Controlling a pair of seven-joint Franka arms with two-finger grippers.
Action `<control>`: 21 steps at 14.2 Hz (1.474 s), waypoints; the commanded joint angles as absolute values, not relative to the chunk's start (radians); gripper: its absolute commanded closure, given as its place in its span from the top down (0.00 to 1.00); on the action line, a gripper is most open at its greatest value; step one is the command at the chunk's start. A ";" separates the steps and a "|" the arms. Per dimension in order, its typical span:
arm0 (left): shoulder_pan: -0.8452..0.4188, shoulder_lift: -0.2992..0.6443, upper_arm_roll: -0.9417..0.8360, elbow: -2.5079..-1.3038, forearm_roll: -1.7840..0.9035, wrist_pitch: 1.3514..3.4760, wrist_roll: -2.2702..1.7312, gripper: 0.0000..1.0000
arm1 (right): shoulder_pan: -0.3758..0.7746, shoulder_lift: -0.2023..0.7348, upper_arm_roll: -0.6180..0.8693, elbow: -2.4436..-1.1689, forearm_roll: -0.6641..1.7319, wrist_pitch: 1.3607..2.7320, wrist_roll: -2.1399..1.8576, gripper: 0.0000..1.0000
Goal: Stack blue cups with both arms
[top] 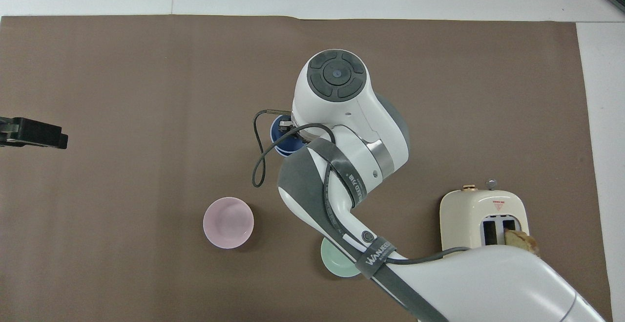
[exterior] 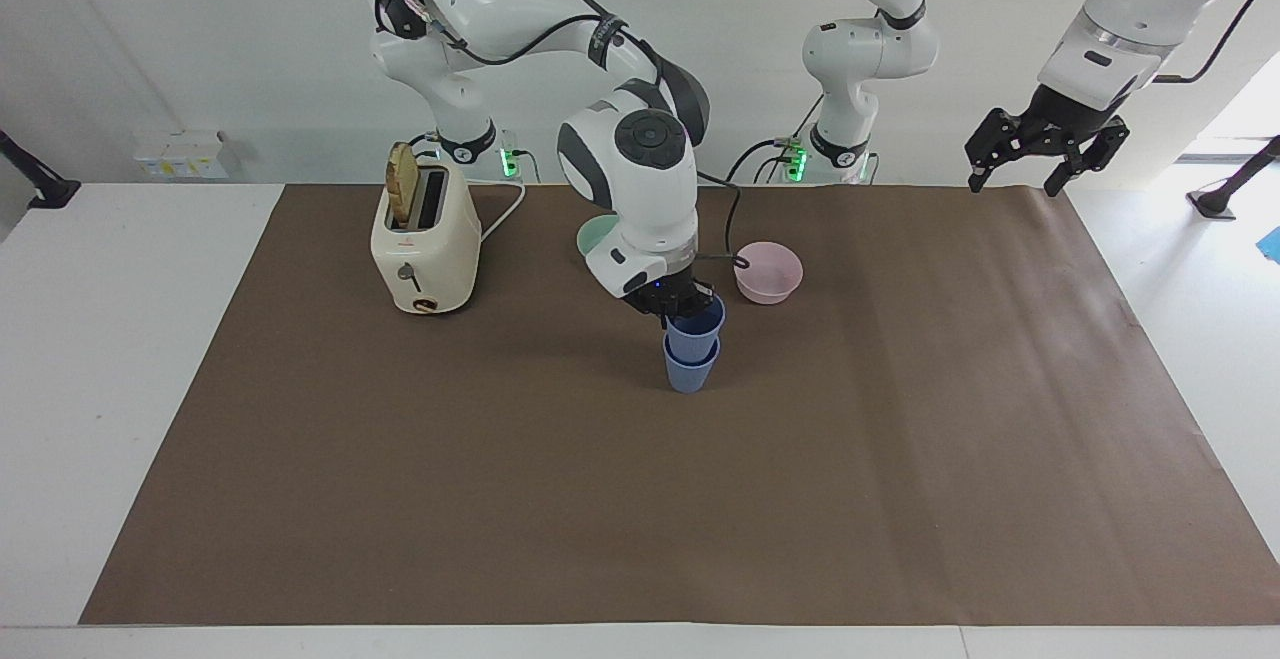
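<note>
A grey strap (top: 375, 263) around the right arm (top: 351, 131) reads "WANJEED"

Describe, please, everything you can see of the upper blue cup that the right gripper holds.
The upper blue cup is a small, tapered, handleless tumbler of matte periwinkle-blue plastic. It is upright, mouth up, its lower part nested in the lower blue cup, which stands on the brown mat, farther from the robots than the pink bowl. The right gripper is shut on its rim, on the side nearer the toaster. In the overhead view the arm hides most of it.
</note>
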State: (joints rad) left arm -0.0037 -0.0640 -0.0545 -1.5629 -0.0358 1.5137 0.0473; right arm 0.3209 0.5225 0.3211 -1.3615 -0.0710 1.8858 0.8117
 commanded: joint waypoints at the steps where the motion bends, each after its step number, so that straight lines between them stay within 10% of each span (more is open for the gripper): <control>1: 0.009 -0.058 -0.060 -1.539 -0.048 1.486 0.044 1.00 | 0.318 0.549 0.328 -1.347 -0.106 1.908 0.841 0.00; 21: 0.008 -0.058 -0.060 -1.539 -0.048 1.486 0.044 1.00 | 0.325 0.566 0.327 -1.345 -0.106 1.899 0.841 0.14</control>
State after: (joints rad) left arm -0.0037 -0.0640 -0.0545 -1.5628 -0.0358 1.5129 0.0473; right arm 0.3218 0.5588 0.3204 -1.3607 -0.0817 1.9190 0.8118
